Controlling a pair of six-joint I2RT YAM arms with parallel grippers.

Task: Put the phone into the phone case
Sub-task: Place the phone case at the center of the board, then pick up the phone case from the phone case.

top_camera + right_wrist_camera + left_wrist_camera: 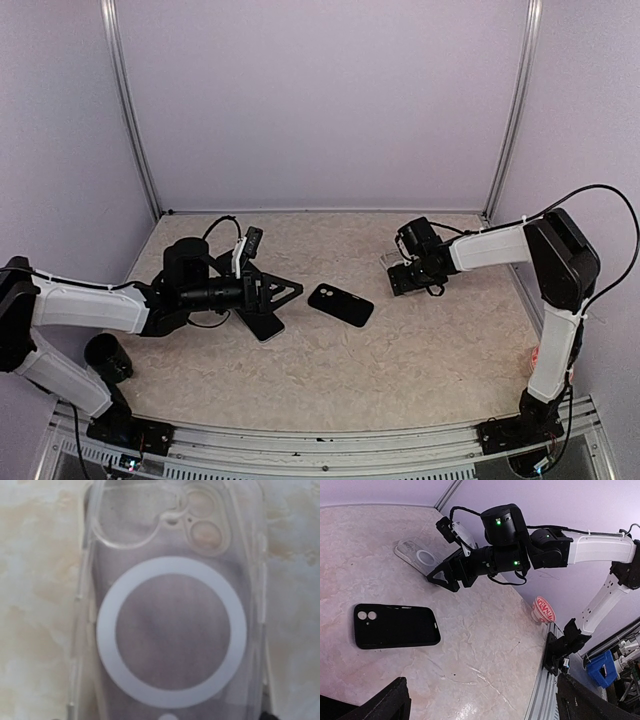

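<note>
The clear phone case (171, 555), with its white ring (171, 630), fills the right wrist view and lies flat on the table at the back right (392, 262). My right gripper (405, 278) is low over its near end, with the jaws spread either side of it (445, 577). In its own wrist view the fingers are hidden. A black phone (340, 304) case lies mid-table, back up with its camera holes showing (395, 626). My left gripper (285, 300) hovers open to the left of it, holding nothing, with its fingertips (385, 705) at the bottom edge of the left wrist view.
A second dark slab with a light edge (265, 325) lies under the left gripper. A red-and-white cup (544, 609) stands by the right arm's base rail. A black cylinder (105, 355) stands near the left arm's base. Walls close off the back and sides.
</note>
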